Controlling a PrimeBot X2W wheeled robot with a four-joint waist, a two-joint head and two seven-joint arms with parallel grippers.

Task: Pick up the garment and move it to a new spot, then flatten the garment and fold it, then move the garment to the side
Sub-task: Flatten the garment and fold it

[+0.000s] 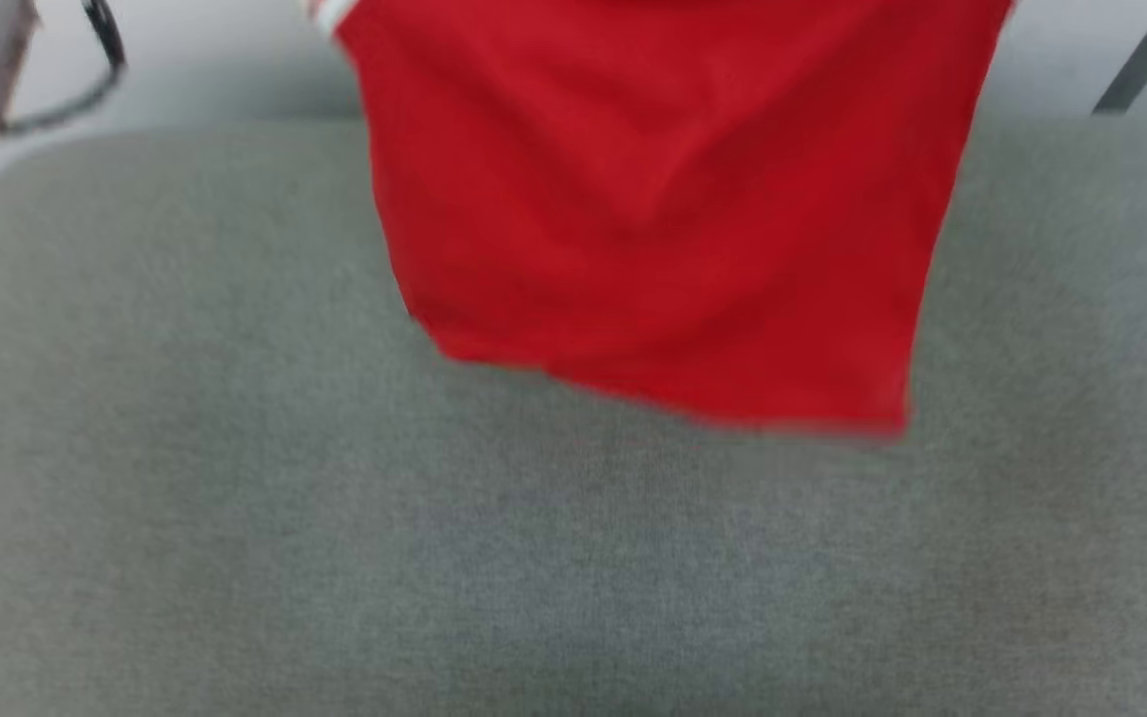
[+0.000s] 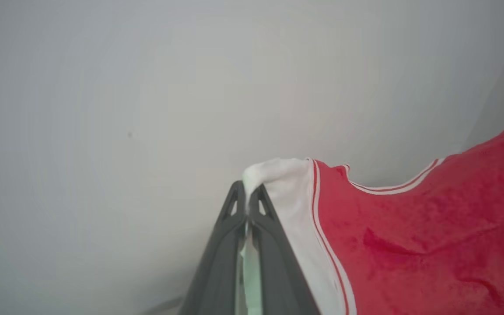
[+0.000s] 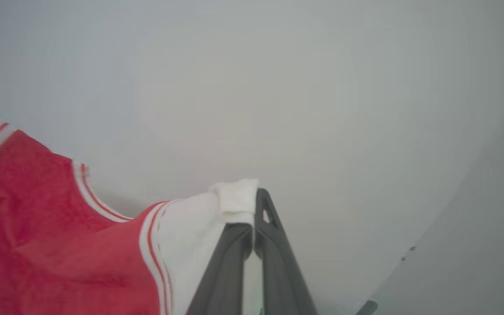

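The garment [image 1: 663, 199], a bright red shirt, hangs in the air from the top of the head view, its lower hem loose above the grey cushioned surface [image 1: 335, 558]. In the left wrist view my left gripper [image 2: 247, 194] is shut on the white sleeve, with the red body [image 2: 431, 245] and striped trim stretching off to the right. In the right wrist view my right gripper [image 3: 254, 205] is shut on the other white sleeve, and the red cloth [image 3: 50, 245] falls away to the left. The print is hidden.
A pale forearm with a dark cable [image 1: 86, 80] shows at the upper left of the head view. A dark bar [image 1: 1136, 70] stands at the upper right against a pale wall. Both wrist views look at a plain pale wall [image 2: 147, 109].
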